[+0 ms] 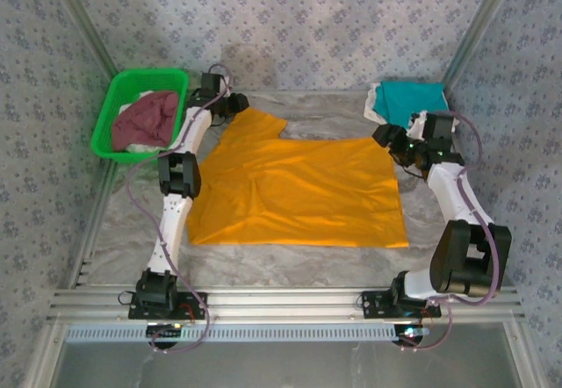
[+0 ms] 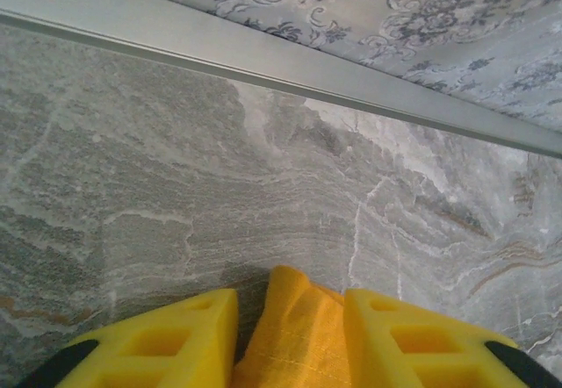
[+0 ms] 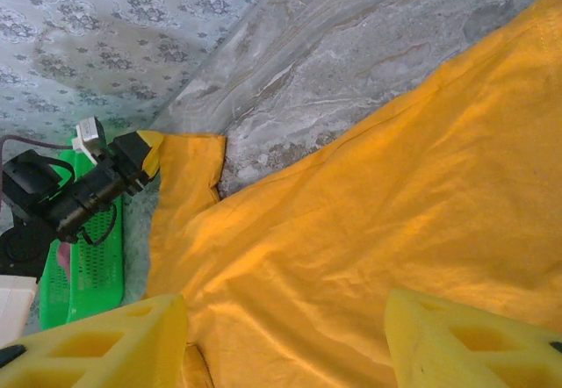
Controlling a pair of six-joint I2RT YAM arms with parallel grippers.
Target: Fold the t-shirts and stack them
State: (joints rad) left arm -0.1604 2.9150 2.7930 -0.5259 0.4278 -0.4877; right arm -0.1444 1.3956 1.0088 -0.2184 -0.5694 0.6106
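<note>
Orange t-shirt (image 1: 299, 190): it lies spread out flat in the middle of the table (image 1: 290, 261). One sleeve (image 1: 259, 123) sticks out at the far left.
Left jaws: they are at the tip of that sleeve, far left, close to the green basket (image 1: 149, 73). In the left wrist view a bump of orange cloth sits between the two yellow fingers (image 2: 167, 340). The cloth touches one finger, and there is a thin dark gap beside the other. The jaws are partly closed around the sleeve, but I cannot tell if they pinch it.
Right jaws: they are over the far right corner of the orange t-shirt. The fingers (image 3: 474, 335) stand wide apart, so the jaws are open. The cloth lies flat under them and is not pinched.
Teal t-shirt (image 1: 411, 98): it sits in the far right corner of the table, just past the right jaws.
Maroon t-shirt (image 1: 145, 118): it lies crumpled in the green basket.
Hard to see: the rear parts of the fingers are cut off at the bottom of both wrist views. The left arm covers part of the orange t-shirt's left edge from above. A bit of white cloth (image 1: 373, 100) peeks out beside the teal t-shirt, and I cannot tell what it is.
</note>
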